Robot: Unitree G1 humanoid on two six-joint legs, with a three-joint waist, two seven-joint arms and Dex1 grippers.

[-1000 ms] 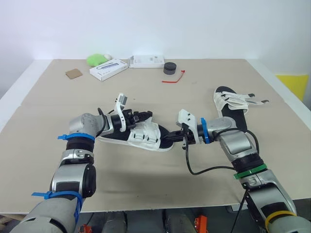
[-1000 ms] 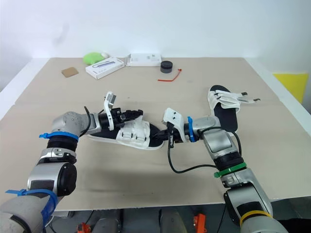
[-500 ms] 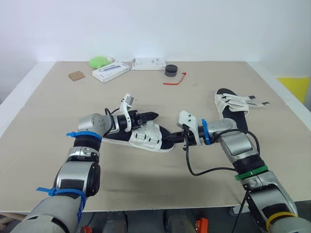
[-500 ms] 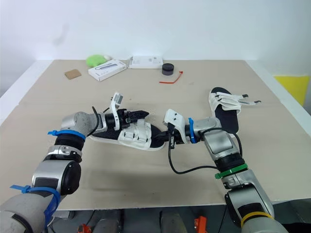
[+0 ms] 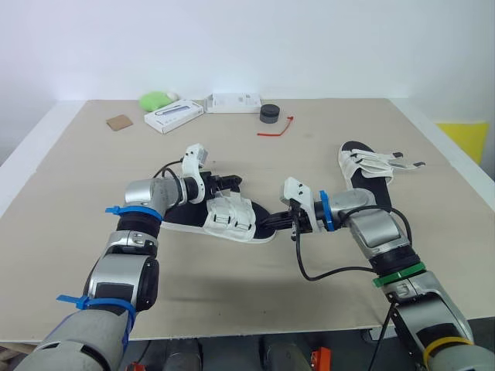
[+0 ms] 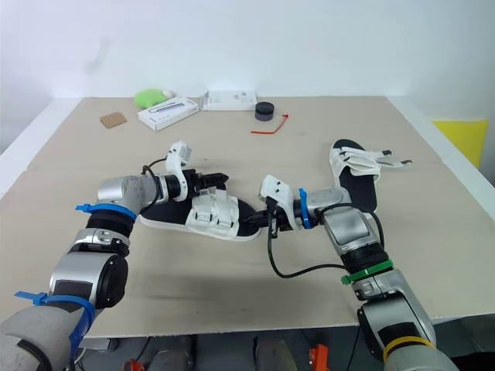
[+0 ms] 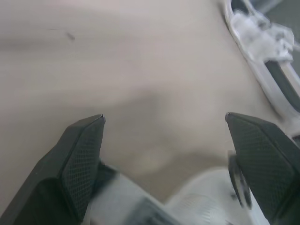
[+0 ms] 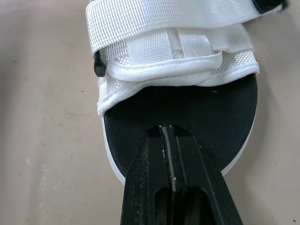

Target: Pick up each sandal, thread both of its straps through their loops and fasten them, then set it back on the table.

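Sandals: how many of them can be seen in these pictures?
2. The near sandal lies in the middle, before the robot; the far sandal lies further right, its strap ends loose. None seems hidden.

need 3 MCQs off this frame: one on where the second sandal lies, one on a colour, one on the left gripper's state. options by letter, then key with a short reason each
1. Where does the far sandal lie relative to the near sandal?
A. Toward the robot's right, farther back on the table
B. Stacked on top of it
C. Toward the robot's left, at the table's edge

2. What colour is the tie beside the black disc?
A. Blue
B. Red
C. Yellow

3. How do the fingers of the left gripper stand?
A. Shut on a strap
B. Shut on nothing
C. Open

Key: 1 A, it lies apart from the near one, nearer the right edge. 2 B, the thin strip is plainly red. 3 C, the left wrist view shows the two fingers wide apart.
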